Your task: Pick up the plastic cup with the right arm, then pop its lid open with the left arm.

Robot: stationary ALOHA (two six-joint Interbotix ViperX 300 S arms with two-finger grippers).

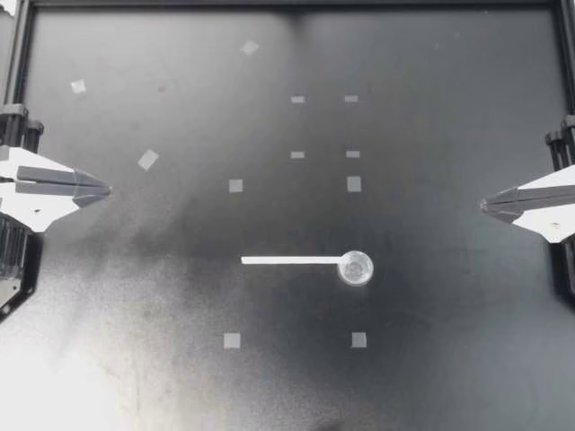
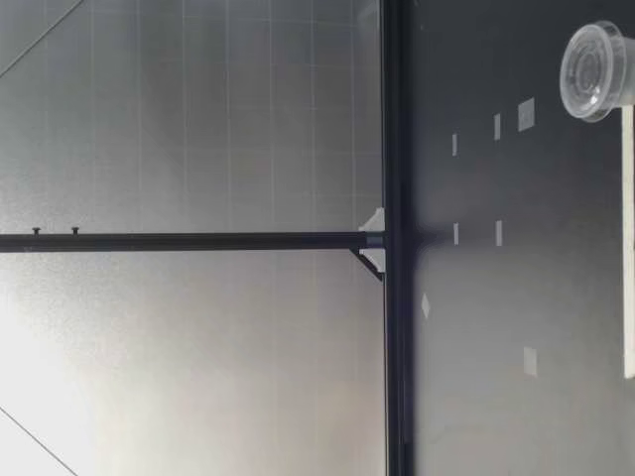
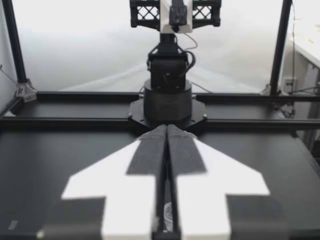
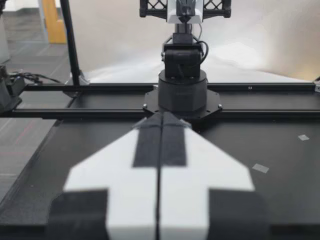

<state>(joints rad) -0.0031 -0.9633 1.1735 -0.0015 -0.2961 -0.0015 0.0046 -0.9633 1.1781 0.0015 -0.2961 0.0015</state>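
Matte black table [image 1: 135, 359], white strip [image 1: 287, 260] touching clear round cup [image 1: 356, 268], left pincer [image 1: 107, 190] together, right pincer [image 1: 483, 205] together

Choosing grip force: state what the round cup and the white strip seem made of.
Round cup: likely clear thin plastic, glossy; the dark table shows through it. White strip: opaque, matte, flat, perhaps paper or plastic; cannot tell which.

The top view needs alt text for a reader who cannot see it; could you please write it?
A thin white strip lies flat mid-table, one end meeting a small clear round cup. My left gripper and right gripper, both shut, sit at opposite edges of the black table, holding nothing.
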